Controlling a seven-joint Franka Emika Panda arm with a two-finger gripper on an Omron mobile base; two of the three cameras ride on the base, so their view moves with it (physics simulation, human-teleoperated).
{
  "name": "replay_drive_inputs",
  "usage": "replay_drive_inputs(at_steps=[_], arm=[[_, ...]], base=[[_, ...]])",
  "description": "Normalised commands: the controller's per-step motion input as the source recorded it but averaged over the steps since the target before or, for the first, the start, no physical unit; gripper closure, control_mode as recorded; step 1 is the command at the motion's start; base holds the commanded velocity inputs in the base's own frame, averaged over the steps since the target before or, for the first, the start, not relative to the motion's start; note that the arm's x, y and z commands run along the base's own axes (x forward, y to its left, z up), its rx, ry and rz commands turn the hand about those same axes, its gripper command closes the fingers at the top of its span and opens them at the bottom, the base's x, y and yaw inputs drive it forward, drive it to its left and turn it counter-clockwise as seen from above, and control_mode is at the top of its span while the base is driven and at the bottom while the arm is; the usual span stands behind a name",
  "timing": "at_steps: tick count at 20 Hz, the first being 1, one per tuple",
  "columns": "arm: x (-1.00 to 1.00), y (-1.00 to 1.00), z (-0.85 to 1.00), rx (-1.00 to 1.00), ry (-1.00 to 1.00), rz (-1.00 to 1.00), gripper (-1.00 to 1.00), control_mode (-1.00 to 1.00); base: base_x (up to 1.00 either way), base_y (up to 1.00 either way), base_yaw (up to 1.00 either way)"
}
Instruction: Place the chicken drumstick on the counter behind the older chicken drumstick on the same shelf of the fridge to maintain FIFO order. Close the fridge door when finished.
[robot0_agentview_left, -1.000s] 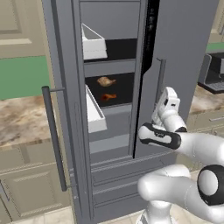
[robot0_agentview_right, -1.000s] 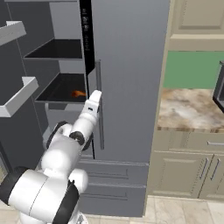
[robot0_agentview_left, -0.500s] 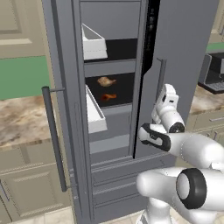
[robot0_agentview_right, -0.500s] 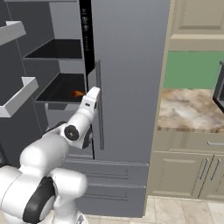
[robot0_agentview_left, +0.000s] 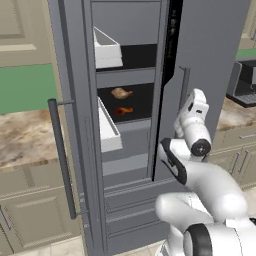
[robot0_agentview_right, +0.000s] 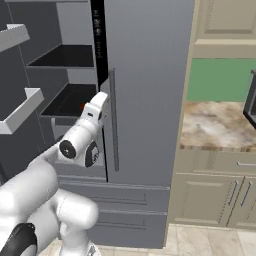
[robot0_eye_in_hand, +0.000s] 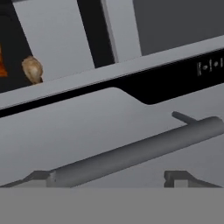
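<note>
Inside the open fridge (robot0_agentview_left: 200, 45), the golden-brown chicken drumstick (robot0_agentview_left: 121, 93) lies on the black shelf (robot0_agentview_left: 131, 125). It sits farther back than the older chicken drumstick (robot0_agentview_left: 124, 110), which is thin and orange-red. The hand view shows the golden piece (robot0_eye_in_hand: 33, 69) at upper left, with an orange sliver of the older one (robot0_eye_in_hand: 2, 61) at the edge. My gripper (robot0_agentview_left: 193, 96) (robot0_agentview_right: 102, 98) (robot0_eye_in_hand: 109, 179) is outside the fridge, in front of the closed right door, open and holding nothing. That door's bar handle (robot0_eye_in_hand: 131, 155) runs across just beyond my fingertips (robot0_eye_in_hand: 37, 177). The fridge door (robot0_agentview_left: 70, 125) on the left stands open.
White bins (robot0_agentview_left: 107, 131) line the open door's inner face, one higher up (robot0_agentview_left: 106, 50). The marbled counter (robot0_agentview_left: 20, 142) (robot0_agentview_right: 215, 125) flanks the fridge on both sides, above beige cabinets (robot0_agentview_right: 215, 195). A dark appliance (robot0_agentview_left: 245, 82) sits on the right counter. Drawer fronts (robot0_agentview_left: 130, 205) lie below.
My hand has risen slightly in front of the right door. Both drumsticks rest where they were.
</note>
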Motion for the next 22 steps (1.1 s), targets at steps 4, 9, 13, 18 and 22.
replay_drive_inputs(at_steps=[4,9,13,18,22], arm=[[-0.86,0.0,0.8,0.09,0.0,-0.02,-1.0,-1.0],[-0.73,0.0,0.59,0.07,0.01,-0.03,-1.0,-1.0],[0.0,0.0,-0.04,-0.03,0.03,-0.01,-1.0,-1.0],[-0.95,0.0,0.16,-0.1,-0.09,0.0,-1.0,-1.0],[-1.0,0.06,0.34,-0.2,-0.04,0.0,-1.0,-1.0]], base=[[0.0,0.0,0.0],[0.0,0.0,0.0],[0.0,0.0,0.0],[0.0,0.0,0.0],[0.0,0.0,0.0]])
